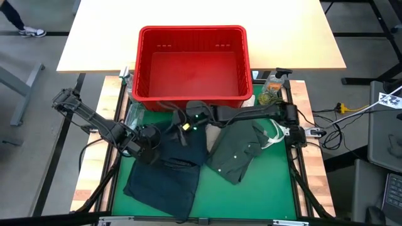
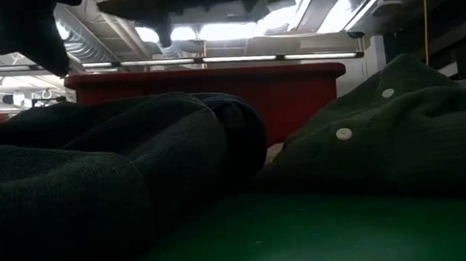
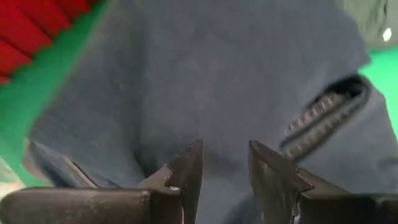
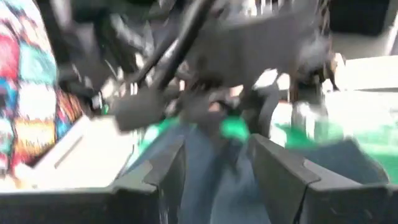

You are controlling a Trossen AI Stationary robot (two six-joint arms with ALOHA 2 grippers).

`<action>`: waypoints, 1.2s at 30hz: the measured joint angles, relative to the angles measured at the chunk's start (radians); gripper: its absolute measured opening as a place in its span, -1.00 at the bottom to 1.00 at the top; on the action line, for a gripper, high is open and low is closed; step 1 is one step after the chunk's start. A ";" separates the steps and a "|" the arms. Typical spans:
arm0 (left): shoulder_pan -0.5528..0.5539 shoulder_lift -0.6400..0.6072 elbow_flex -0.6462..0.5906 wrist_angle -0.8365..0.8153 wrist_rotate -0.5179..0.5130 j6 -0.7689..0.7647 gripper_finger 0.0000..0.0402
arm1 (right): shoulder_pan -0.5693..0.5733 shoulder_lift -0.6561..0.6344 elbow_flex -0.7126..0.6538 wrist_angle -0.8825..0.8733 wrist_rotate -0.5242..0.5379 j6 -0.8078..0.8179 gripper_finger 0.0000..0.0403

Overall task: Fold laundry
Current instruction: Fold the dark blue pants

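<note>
On the green mat [image 1: 276, 188] in front of the red basket [image 1: 191, 63], the dark blue jeans [image 1: 164, 171] lie spread flat beside the crumpled olive-green shirt [image 1: 239, 150], probably laid out for folding. The left gripper [image 3: 224, 171] hovers just over the denim, jaws parted and empty, seemingly ready to pinch an edge. The right gripper [image 4: 214, 171], also open and empty, reaches over the jeans' top edge by the basket.
</note>
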 joint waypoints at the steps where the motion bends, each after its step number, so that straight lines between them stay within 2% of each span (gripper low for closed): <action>1: 0.002 0.000 0.000 -0.002 -0.024 0.000 -0.40 | 0.008 -0.020 0.000 -0.069 0.011 -0.028 -0.12; 4: 0.036 0.000 0.000 -0.020 -0.080 0.000 -0.40 | 0.034 -0.068 0.000 -0.273 0.076 -0.101 -0.12; 7: 0.086 0.000 -0.001 -0.058 -0.088 0.000 -0.40 | 0.067 -0.097 0.000 -0.449 0.207 -0.135 -0.12; 10: 0.140 -0.001 -0.034 -0.062 -0.065 0.000 -0.40 | 0.104 -0.106 0.000 -0.589 0.347 -0.139 -0.12; 13: 0.185 -0.001 -0.100 -0.053 -0.014 0.000 -0.40 | 0.139 -0.106 -0.009 -0.673 0.439 -0.142 -0.12; 15: 0.209 0.000 -0.157 -0.037 0.003 0.000 -0.40 | 0.156 -0.107 -0.048 -0.647 0.480 -0.145 -0.12; 18: 0.246 0.000 -0.238 -0.020 -0.023 -0.013 -0.40 | 0.167 -0.105 -0.133 -0.579 0.514 -0.149 -0.12; 21: 0.284 0.000 -0.313 0.005 -0.030 -0.024 -0.40 | 0.161 -0.105 -0.243 -0.410 0.521 -0.147 -0.12; 28: 0.322 -0.001 -0.461 0.218 -0.032 -0.019 -0.40 | 0.153 -0.105 -0.465 -0.113 0.530 -0.119 -0.12; 32: 0.329 -0.001 -0.477 0.232 -0.031 -0.019 -0.40 | 0.153 -0.105 -0.521 -0.069 0.537 -0.119 -0.12; 36: 0.330 -0.005 -0.442 0.196 -0.015 -0.004 -0.40 | 0.153 -0.105 -0.507 -0.087 0.536 -0.119 -0.12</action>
